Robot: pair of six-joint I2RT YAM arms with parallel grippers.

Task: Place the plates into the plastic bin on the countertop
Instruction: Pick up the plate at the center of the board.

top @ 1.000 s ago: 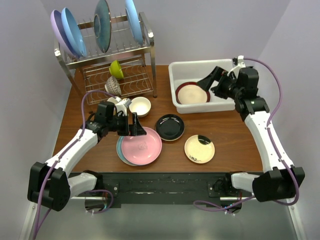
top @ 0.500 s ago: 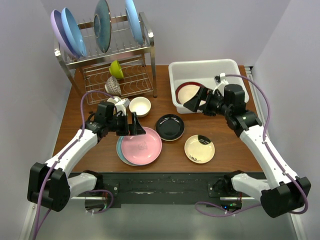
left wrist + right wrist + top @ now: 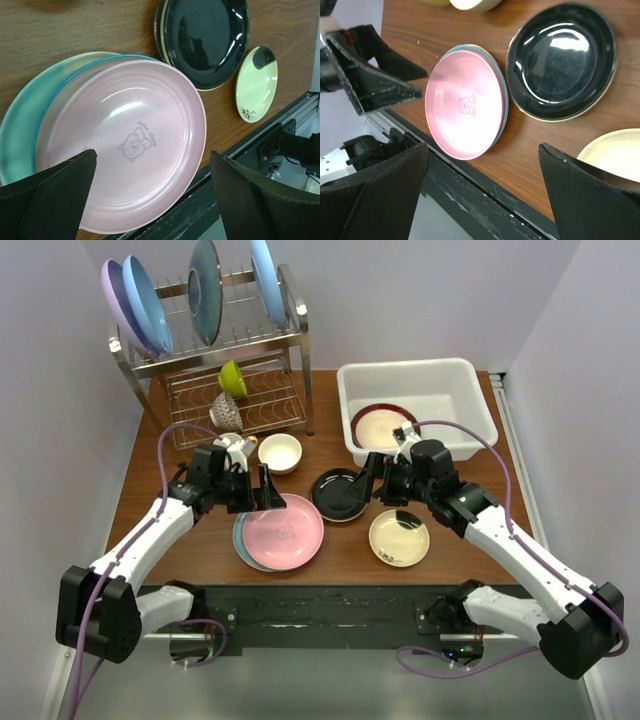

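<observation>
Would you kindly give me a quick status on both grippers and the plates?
Both open: left gripper above pink plate, right gripper beside black plate. One cream plate in bin. Nothing in the way.

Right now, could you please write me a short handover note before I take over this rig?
Left pincer: open, empty, over the far edge of the pink plate.
Right pincer: open, empty, above the black plate.
Done: the maroon-rimmed plate lies in the plastic bin.
Left: the pink plate stacked on the teal-and-cream plate, the black plate and the small cream plate, all on the countertop.
</observation>
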